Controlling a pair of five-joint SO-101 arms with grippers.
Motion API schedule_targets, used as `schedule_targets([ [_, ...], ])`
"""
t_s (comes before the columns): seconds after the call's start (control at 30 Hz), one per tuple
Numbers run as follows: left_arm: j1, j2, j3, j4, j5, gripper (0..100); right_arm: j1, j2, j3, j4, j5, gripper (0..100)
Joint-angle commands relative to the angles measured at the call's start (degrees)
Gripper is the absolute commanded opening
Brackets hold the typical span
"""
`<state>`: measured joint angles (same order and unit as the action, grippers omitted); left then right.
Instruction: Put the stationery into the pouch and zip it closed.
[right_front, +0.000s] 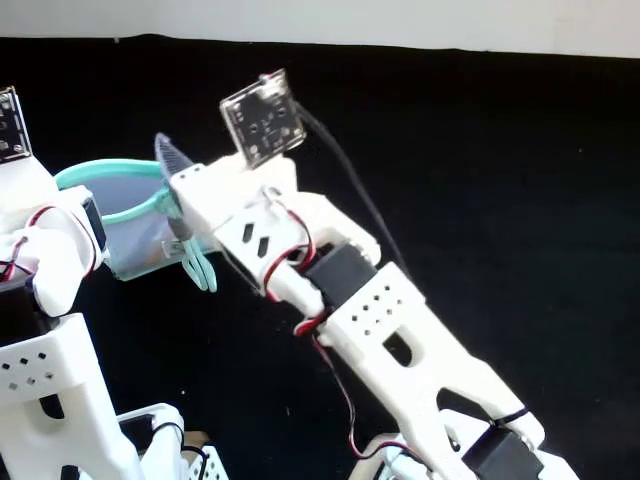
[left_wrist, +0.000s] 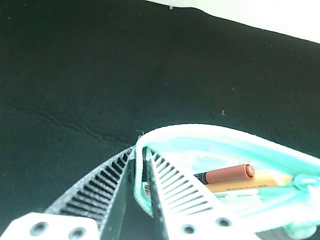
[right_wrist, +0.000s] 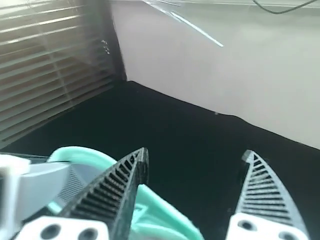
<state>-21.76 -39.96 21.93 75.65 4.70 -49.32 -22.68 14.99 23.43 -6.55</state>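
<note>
The teal pouch stands open at the left, held up off the black table. My left gripper is shut on the pouch rim, one finger inside and one outside. Inside lie a brown pen and an orange pencil. My right gripper is at the pouch's right end, open. In the right wrist view its fingers spread wide over the teal rim, one finger over the mouth and the other out over the table. A teal tab hangs below that end.
Black cloth covers the table, with free room to the right and behind the pouch. A white wall runs along the far edge. The right arm's white body crosses the middle of the table.
</note>
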Motion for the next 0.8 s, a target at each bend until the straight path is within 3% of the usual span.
schedule_targets([
  [0.0, -0.1, 1.8, 2.2, 0.1, -0.2, 1, 0.7, -2.8, -0.8, 3.3, 5.7, 28.3],
  [0.33, 0.6, 1.5, 2.2, 0.4, 0.2, 1, 2.7, -8.2, -1.0, 23.3, 14.6, 28.3],
  [0.6, 10.2, 1.4, 1.8, 0.3, 0.2, 1, 12.1, -12.4, -0.9, 36.7, 14.8, 28.3],
  [0.77, 16.0, 1.4, 1.5, -0.1, 0.2, 1, 14.2, -12.9, -0.9, 43.2, 17.2, 28.3],
])
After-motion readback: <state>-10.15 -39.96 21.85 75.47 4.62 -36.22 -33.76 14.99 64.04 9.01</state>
